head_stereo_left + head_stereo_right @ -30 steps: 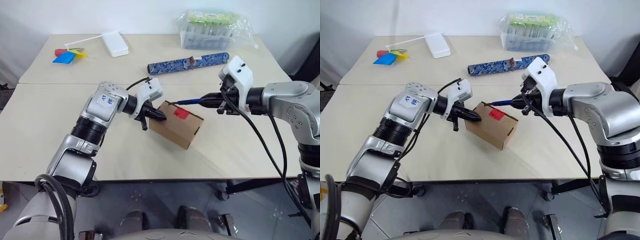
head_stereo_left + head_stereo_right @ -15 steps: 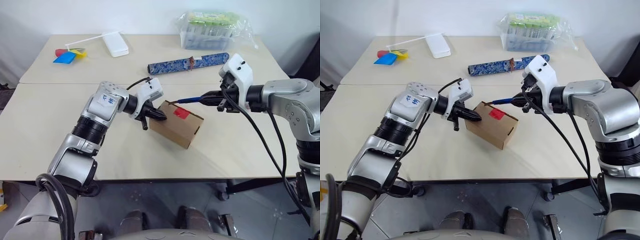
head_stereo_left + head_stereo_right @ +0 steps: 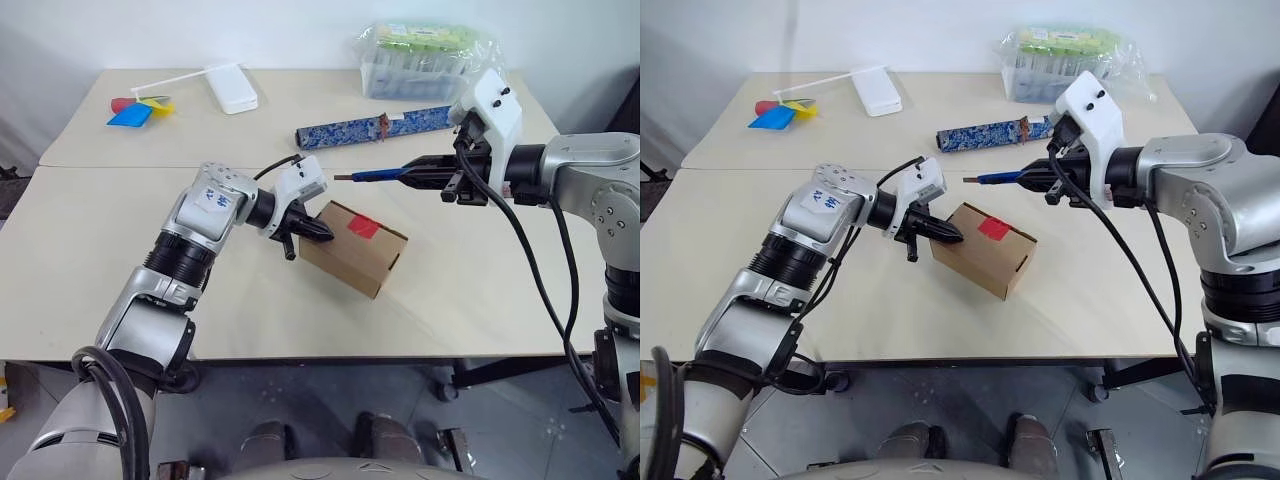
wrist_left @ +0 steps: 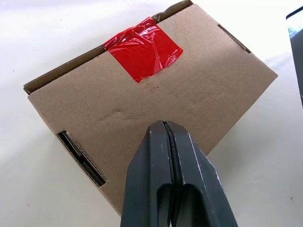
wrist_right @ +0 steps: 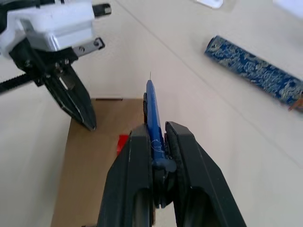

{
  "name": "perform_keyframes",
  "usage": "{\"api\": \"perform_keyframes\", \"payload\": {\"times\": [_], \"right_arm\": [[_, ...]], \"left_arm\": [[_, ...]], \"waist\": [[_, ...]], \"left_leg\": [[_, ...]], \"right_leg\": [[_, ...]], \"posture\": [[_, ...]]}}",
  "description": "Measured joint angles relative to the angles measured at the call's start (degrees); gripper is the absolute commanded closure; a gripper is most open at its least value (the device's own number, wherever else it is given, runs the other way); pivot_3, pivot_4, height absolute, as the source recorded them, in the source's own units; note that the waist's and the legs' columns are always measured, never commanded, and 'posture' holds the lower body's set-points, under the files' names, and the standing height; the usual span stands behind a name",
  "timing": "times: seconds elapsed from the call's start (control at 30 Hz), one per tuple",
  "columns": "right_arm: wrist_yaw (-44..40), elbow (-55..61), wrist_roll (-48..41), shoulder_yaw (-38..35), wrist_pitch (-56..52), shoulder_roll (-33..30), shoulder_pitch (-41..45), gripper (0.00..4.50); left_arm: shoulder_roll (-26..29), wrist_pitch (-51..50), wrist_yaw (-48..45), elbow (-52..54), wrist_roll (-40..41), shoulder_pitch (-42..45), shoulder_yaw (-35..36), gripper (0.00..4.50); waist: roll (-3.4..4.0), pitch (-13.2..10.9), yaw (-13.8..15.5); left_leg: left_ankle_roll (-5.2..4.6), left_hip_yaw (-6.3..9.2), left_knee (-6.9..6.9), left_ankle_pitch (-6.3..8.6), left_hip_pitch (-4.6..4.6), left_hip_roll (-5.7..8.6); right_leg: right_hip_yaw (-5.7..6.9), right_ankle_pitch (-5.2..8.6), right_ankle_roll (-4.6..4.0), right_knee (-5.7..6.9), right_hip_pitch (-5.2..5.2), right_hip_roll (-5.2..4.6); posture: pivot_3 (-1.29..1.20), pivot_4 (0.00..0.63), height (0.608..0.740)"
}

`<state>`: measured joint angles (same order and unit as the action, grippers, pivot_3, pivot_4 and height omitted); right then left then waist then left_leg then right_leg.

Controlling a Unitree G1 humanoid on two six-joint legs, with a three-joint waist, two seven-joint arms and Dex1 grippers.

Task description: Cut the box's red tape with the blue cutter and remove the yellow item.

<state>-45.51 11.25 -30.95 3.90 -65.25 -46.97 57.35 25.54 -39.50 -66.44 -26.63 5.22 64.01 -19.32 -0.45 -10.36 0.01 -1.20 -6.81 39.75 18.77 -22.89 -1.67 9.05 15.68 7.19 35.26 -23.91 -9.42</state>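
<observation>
You have the box (image 3: 353, 247) lying near the middle of the table (image 3: 120, 290), a little toward the front edge, turned at an angle to that edge. Its flaps are closed, and the red tape (image 3: 362, 227) sits on the top face at the seam near the far edge of the box. In the left wrist view the tape looks wrinkled but whole, and it folds over the seam.

Your left gripper (image 3: 322, 232) has its two black fingers pressed together with nothing between them. The tips rest against the left end of the box top. The left wrist view shows the closed tips over the cardboard, on the side away from the tape.

Your right gripper (image 3: 432, 180) is pinching the blue cutter (image 3: 372, 175) by its back end. The cutter points toward your left, almost level, and its tip is in the air above and behind the box, apart from the tape. The right wrist view shows the cutter between the two fingers, with the box and the other gripper beyond it.

The yellow item cannot be seen with the box closed.

Toward the far edge of the table lie a long blue patterned roll (image 3: 376, 127), a clear plastic tub (image 3: 425, 58), a flat white case (image 3: 231, 87) and a coloured pinwheel on a white stick at the far left corner.
</observation>
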Motion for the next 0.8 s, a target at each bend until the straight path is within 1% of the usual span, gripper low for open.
{"api": "perform_keyframes", "payload": {"times": [0.3,0.8], "right_arm": [[-1.4,-0.5,0.8,1.7,0.4,-0.1,-3.0,4.34],[-2.8,-2.3,4.0,3.3,2.9,-0.1,-4.7,4.34]], "left_arm": [[-0.1,0.0,-0.2,-0.9,0.0,0.3,0.1,4.50],[-0.1,-1.1,-0.4,-0.9,0.0,0.6,0.1,4.50]], "waist": [[0.00,0.0,0.0],[0.00,0.0,-0.1]], "left_leg": [[0.00,0.00,0.03,0.00,0.00,0.00],[0.00,0.00,0.05,0.00,0.00,0.00]], "right_leg": [[-0.01,0.00,0.00,0.04,0.00,0.00],[-0.01,0.00,0.00,0.07,-0.01,0.00]], "posture": [[0.00,0.150,0.740],[0.00,0.150,0.740]]}}
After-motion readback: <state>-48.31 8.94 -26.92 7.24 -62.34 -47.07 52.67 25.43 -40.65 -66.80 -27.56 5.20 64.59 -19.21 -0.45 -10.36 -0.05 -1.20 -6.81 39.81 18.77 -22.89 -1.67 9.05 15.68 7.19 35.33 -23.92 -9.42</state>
